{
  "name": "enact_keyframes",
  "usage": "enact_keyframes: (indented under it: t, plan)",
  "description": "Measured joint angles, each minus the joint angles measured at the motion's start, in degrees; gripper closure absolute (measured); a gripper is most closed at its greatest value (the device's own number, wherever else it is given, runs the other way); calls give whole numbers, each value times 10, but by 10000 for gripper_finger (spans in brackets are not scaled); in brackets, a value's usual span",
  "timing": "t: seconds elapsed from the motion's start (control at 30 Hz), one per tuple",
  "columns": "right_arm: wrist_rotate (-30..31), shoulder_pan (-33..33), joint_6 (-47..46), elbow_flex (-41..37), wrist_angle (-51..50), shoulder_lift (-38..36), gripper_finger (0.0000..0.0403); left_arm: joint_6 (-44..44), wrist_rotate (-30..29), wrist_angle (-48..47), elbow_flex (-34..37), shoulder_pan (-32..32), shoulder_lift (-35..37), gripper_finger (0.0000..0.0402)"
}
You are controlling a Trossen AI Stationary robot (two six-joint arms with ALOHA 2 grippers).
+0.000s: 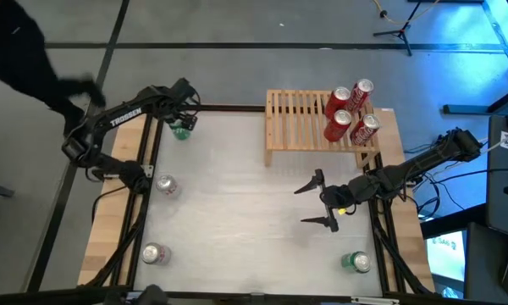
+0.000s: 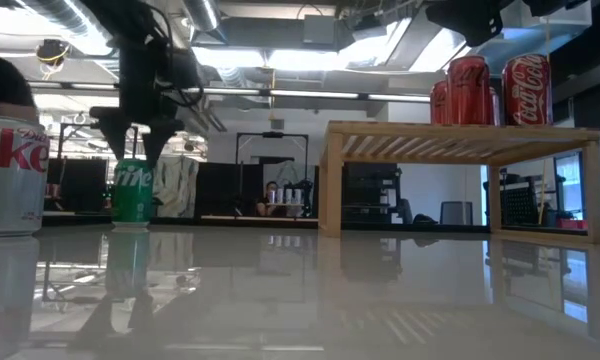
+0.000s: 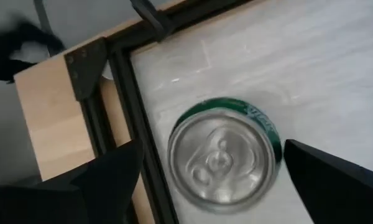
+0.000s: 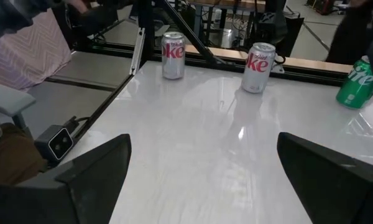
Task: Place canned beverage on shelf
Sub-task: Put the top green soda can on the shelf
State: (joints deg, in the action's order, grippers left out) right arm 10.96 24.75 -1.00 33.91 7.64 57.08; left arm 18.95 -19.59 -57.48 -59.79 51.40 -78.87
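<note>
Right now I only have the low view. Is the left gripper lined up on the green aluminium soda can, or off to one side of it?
Observer: It's lined up. In the left wrist view the left gripper is open, with one dark finger on each side of the green aluminium soda can.
Operator: Any room on the shelf?
Observer: Yes. From above, the four red cola cans crowd the right end of the low light-wood slatted shelf, and its left slats are bare.
Operator: Where's the right arm?
Observer: The right gripper is open and empty over the white tabletop, in front of the shelf.
</note>
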Motion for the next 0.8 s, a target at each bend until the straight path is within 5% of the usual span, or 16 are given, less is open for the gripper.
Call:
enact_keyframes:
  t: [0.3, 0.53, 0.8]
  plan:
    - [0, 0, 0, 0, -1, 0, 4, -1, 71, 5, 1, 0, -36, 28]
    - [0, 0, 0, 0, -1, 0, 4, -2, 93, 8, 1, -7, -44, 98]
    - [4, 0, -1, 0, -1, 0, 4, 10, 110, 12, 1, -101, -35, 125]
